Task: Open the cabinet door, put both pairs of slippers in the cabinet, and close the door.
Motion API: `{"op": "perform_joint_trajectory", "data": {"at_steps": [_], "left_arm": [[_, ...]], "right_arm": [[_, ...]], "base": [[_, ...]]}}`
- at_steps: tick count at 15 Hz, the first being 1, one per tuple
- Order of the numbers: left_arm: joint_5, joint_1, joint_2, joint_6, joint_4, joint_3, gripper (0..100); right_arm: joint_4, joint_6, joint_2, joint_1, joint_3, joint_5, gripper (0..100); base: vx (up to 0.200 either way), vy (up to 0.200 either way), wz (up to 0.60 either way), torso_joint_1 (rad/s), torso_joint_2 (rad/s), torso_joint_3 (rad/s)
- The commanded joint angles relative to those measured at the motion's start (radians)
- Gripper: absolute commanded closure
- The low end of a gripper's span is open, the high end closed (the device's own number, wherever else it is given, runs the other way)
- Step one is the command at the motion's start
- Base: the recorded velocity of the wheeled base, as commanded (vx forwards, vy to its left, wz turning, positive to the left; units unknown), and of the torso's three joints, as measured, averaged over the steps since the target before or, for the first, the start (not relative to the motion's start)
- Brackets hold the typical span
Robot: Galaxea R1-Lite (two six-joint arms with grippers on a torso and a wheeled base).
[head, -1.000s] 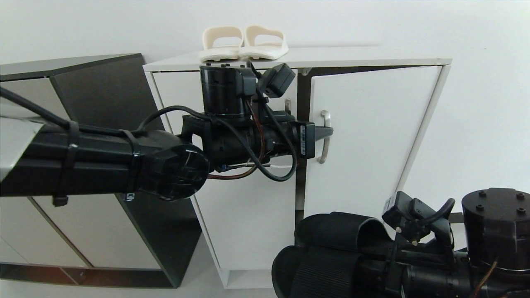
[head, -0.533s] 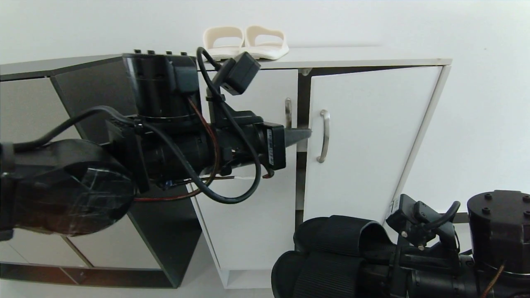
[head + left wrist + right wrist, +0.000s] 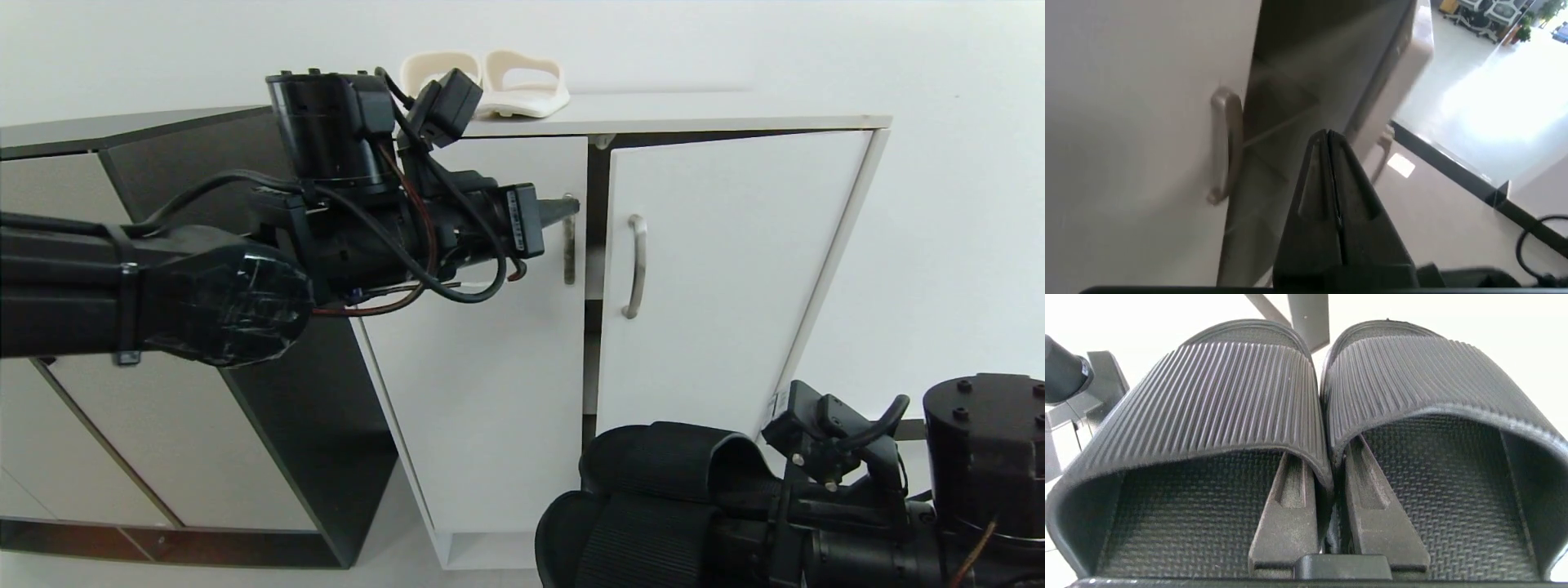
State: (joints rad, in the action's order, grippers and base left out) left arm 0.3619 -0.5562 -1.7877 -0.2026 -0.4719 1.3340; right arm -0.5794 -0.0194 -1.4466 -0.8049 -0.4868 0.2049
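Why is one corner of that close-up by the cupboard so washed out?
Left wrist view: glare bleaches the floor beyond the cabinet door. Head view: even light, thin shadow under the cabinet top. Right wrist view: black slippers dark against a bright backdrop.

place: office-like room | cues: white cabinet point(image 3: 735, 286), desk chairs point(image 3: 1490, 10)

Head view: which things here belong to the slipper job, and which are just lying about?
Job: white cabinet, its right door ajar; cream slippers on top; black slippers clamped in the right gripper; left gripper, shut, by the left door's handle.
Lying about: dark cabinet to the robot's left.
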Motion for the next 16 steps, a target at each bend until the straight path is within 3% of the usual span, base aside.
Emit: {"op": "perform_joint_trajectory", "data": {"at_steps": [1, 6, 10, 12, 13, 16], "left_arm": [[-0.001, -0.01, -0.125, -0.006, 0.015, 0.137, 100], [-0.034, -0.059, -0.191, -0.006, 0.056, 0.251, 100], [-0.052, -0.068, -0.19, -0.006, 0.055, 0.246, 100], [-0.116, -0.125, -0.179, -0.008, 0.045, 0.188, 100], [-0.123, -0.137, -0.177, -0.005, 0.039, 0.174, 100], [-0.136, -0.241, -0.122, -0.008, -0.004, 0.114, 100]], "right_arm": [[0.0, -0.001, 0.0, 0.0, 0.001, 0.001, 100], [0.001, -0.002, -0.003, 0.0, 0.002, -0.001, 100], [0.004, -0.004, -0.006, -0.005, 0.004, 0.001, 100], [0.027, -0.004, -0.005, -0.046, 0.019, -0.001, 100], [0.033, -0.004, -0.003, -0.053, 0.019, -0.001, 100], [0.046, -0.004, -0.001, -0.074, 0.028, -0.001, 100]], "base": [[0.0, 0.0, 0.0, 0.0, 0.0, 0.0], [0.0, 0.0, 0.0, 0.0, 0.0, 0.0], [0.0, 0.0, 0.0, 0.0, 0.0, 0.0], [-0.2, 0.0, 0.0, 0.01, 0.0, 0.002], [-0.2, 0.0, 0.0, -0.002, 0.0, -0.002], [-0.2, 0.0, 0.0, -0.001, 0.0, 0.007]]}}
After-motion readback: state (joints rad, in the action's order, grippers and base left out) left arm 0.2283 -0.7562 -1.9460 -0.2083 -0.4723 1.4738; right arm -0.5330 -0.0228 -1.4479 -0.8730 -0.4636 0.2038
